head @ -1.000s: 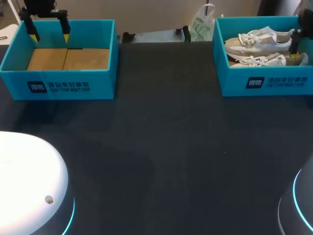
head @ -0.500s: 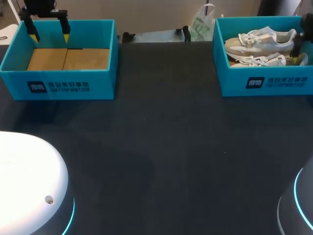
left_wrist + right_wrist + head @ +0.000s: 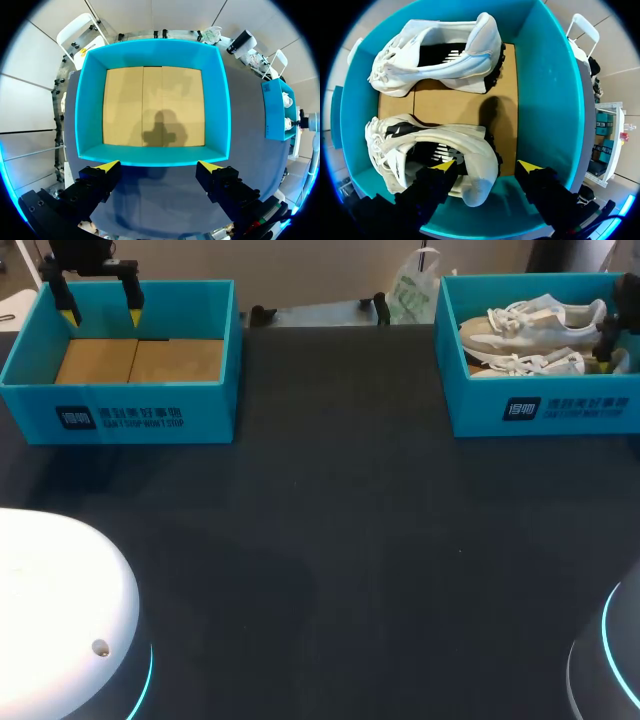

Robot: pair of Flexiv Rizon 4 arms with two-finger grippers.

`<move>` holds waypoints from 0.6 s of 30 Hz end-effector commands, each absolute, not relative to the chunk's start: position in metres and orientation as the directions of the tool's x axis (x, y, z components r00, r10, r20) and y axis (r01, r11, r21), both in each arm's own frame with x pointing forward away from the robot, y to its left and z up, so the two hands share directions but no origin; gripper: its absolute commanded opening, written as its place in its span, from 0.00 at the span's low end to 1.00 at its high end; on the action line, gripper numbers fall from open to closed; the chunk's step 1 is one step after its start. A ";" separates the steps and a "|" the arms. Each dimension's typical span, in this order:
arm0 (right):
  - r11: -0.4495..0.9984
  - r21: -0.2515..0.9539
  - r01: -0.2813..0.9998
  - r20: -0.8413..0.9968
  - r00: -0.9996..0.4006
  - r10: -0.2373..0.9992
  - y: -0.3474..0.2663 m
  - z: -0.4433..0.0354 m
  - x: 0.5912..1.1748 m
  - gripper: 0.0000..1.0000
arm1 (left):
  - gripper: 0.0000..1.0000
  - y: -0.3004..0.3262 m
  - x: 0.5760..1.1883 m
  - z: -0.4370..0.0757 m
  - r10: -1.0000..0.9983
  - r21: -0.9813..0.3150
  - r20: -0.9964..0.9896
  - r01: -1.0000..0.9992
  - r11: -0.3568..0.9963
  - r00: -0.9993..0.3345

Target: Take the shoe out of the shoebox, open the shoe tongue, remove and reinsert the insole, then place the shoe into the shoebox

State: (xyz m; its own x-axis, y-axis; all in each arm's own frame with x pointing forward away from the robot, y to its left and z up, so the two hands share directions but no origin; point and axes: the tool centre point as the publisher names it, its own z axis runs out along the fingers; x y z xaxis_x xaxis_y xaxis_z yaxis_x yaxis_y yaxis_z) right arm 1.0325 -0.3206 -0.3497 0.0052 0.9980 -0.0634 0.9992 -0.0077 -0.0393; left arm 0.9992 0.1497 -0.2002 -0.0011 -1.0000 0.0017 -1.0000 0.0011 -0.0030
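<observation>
Currently step one: shoe extraction not yet done. Right gripper (image 3: 486,167) fingers spread, heel of nearer white sneaker (image 3: 445,142) between them inside right shoebox (image 3: 545,100). Next move, judged: descend, pinch heel, lift. Left gripper (image 3: 159,166) fingers spread over empty shoebox (image 3: 155,50).

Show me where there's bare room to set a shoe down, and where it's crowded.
The dark table between the left box and the right box is bare. The left box's cardboard floor is free too, below the left gripper. The right box is crowded: two shoes, right gripper at one heel.
</observation>
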 end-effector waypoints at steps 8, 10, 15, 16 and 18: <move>-0.007 -0.050 0.999 -0.071 0.004 0.997 -0.318 -0.358 1.033 0.88 | 1.00 0.150 0.999 -0.200 -1.000 -0.002 0.001 -1.000 0.001 -0.001; -0.008 -0.052 0.999 -0.069 0.005 0.998 -0.318 -0.360 1.033 0.88 | 1.00 0.150 0.999 -0.200 -1.000 -0.002 0.001 -1.000 0.001 -0.001; -0.013 -0.062 0.998 -0.061 0.009 0.998 -0.318 -0.365 1.031 0.91 | 1.00 0.150 0.999 -0.200 -1.000 -0.002 0.001 -1.000 0.001 -0.001; -0.013 -0.063 0.998 -0.057 0.010 0.998 -0.318 -0.367 1.030 0.91 | 1.00 0.150 0.999 -0.200 -1.000 -0.002 0.001 -1.000 0.001 -0.001; -0.015 -0.065 0.998 -0.054 0.011 0.998 -0.318 -0.369 1.030 0.91 | 1.00 0.150 0.999 -0.200 -1.000 -0.002 0.001 -1.000 0.001 -0.001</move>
